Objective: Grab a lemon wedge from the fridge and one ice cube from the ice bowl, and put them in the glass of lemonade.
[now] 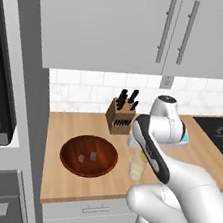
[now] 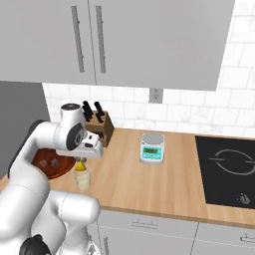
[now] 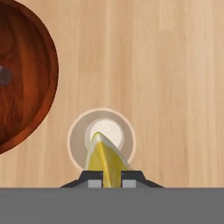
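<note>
- Left base view: glass (image 1: 137, 167) upright on the bench (image 1: 76, 126), just right of the wooden bowl (image 1: 88, 155) holding two ice cubes (image 1: 87, 156); knife block (image 1: 120, 114) behind
- Right base view: gripper (image 2: 81, 163) directly above the glass (image 2: 82, 178); scale (image 2: 152, 148) well apart to the right
- Hand view: gripper (image 3: 112, 175) pinching the lemon wedge (image 3: 106, 159) above the glass (image 3: 101, 139); bowl (image 3: 26, 83) at left

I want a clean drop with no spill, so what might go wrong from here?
The gripper, shut on the small yellow lemon wedge, hangs over the clear glass of pale lemonade. The wedge sits toward the rim's near side, so it may clip the rim on release. The wide reddish-brown wooden ice bowl stands close beside; a sideways swing might knock it.
</note>
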You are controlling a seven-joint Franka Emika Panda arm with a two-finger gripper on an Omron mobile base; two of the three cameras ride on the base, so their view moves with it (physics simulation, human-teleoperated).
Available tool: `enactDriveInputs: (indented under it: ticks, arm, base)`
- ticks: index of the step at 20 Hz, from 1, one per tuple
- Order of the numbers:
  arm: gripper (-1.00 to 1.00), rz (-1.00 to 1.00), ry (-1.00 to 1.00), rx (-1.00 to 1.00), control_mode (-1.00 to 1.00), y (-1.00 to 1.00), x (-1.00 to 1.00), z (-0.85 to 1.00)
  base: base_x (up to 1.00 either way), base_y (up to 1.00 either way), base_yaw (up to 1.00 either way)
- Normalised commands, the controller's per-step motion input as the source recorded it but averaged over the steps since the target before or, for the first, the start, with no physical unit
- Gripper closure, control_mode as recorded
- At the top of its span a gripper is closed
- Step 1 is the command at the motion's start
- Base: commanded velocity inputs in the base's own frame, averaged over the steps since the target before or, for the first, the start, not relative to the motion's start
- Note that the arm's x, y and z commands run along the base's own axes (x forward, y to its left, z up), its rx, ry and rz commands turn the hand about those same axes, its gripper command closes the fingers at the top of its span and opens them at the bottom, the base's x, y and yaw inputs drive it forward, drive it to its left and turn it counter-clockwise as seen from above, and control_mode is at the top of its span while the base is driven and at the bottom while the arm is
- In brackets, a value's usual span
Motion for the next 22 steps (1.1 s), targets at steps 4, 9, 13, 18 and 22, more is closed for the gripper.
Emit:
enactDriveInputs:
  ticks: [4,9,13,18,22]
  arm:
    - [1.0,0.0,0.07,0.0,-1.0,0.0,0.0,0.0]
    - [1.0,0.0,0.02,0.0,-1.0,0.0,0.04,0.0]
    - [1.0,0.0,0.0,0.0,-1.0,0.0,0.0,0.0]
    - [1.0,0.0,0.0,0.0,-1.0,0.0,0.02,-0.18]
    - [1.0,0.0,0.0,0.0,-1.0,0.0,0.0,-0.14]
  base:
    - [0.0,0.0,0.0]
    - [0.0,0.0,0.0]
    - [0.0,0.0,0.0]
    - [0.0,0.0,0.0]
    - [0.0,0.0,0.0]
